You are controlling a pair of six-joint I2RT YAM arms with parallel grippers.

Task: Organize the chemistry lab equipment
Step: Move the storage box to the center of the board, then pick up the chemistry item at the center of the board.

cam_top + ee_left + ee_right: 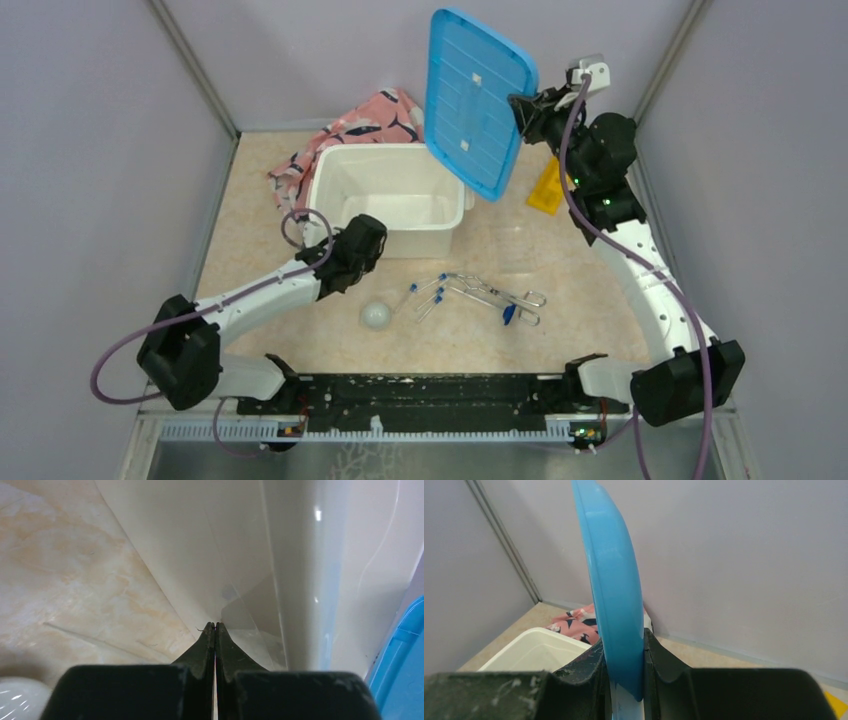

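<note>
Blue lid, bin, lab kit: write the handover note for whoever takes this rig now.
Right gripper: shut on the blue lid, which it holds up on edge above the table.
Left gripper: shut, empty, tips at the white bin outer wall.
In front of the bin: tubes, tongs, ball. The yellow rack lies to the right.
Done: lid off, bin open.
Left: all the equipment is out on the table; it probably goes into the bin.

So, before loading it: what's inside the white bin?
Nothing visible in the bin, only white floor. The raised lid hides its far right corner; the left arm covers its near left edge.
</note>
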